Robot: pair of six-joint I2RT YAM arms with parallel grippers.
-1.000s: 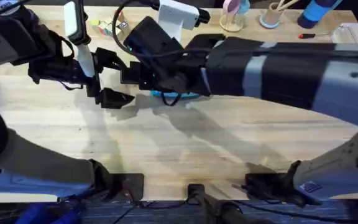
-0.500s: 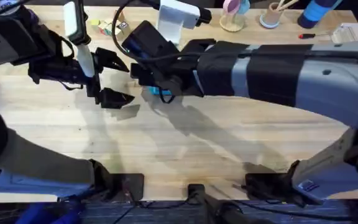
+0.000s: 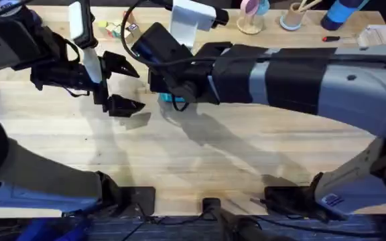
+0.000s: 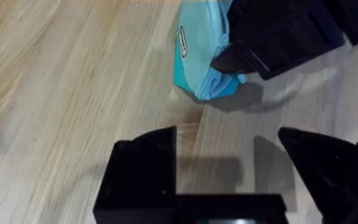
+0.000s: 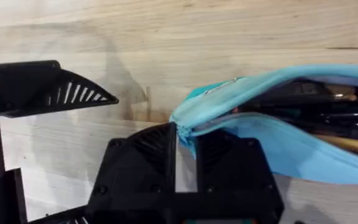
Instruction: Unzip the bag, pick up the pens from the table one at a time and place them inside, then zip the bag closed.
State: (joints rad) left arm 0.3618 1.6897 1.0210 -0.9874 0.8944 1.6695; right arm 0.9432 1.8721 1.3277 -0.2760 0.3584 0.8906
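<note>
Because the table [image 3: 246,161] carries the bag [image 5: 303,149] on its far side, note the right gripper [image 5: 185,152] closing on the bag's zip end, likely to work the slider, pens [image 5: 328,109] visible inside. Your left gripper [image 4: 229,168] waits released just beside the bag, ready to brace it.

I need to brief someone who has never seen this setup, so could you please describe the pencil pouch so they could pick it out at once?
On the wooden table, look toward its far left-centre, where the two arms meet. The right gripper is closing on one end of the bag there. It is the soft light-blue pouch, its zip open over dark pens.
</note>
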